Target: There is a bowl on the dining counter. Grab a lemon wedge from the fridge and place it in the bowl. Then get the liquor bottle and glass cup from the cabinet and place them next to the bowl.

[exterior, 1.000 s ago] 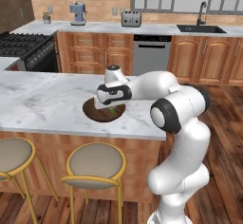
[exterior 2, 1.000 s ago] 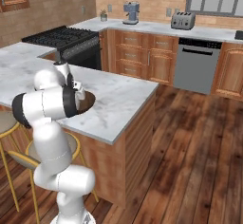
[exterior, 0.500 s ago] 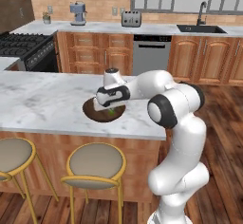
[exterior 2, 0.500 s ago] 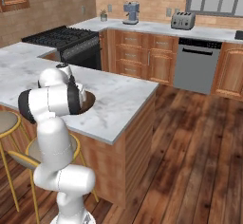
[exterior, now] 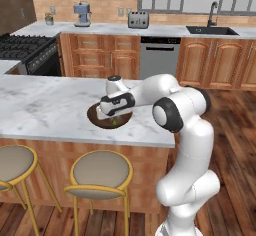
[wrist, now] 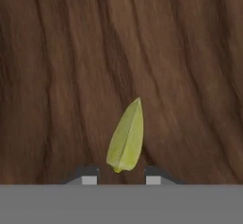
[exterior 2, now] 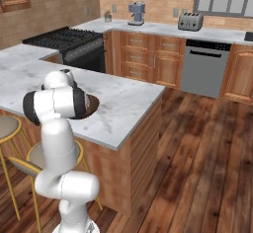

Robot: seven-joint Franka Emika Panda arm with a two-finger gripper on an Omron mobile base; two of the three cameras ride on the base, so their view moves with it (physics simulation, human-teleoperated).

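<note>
Since the earlier frame the fingers (wrist: 117, 176) had spread apart, gripping nothing. Lemon wedge (wrist: 126, 136) lay just ahead, between the tips, on the bowl (exterior: 95, 117) floor. Bowl sat on the counter (exterior: 45, 110).

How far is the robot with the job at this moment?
Done, it seems: the lemon wedge lies inside the bowl on the dining counter. In hand: the gripper hangs low over the wedge, fingers parted on either side of it. Left: the liquor bottle and glass cup; nothing stands beside the bowl yet.
</note>
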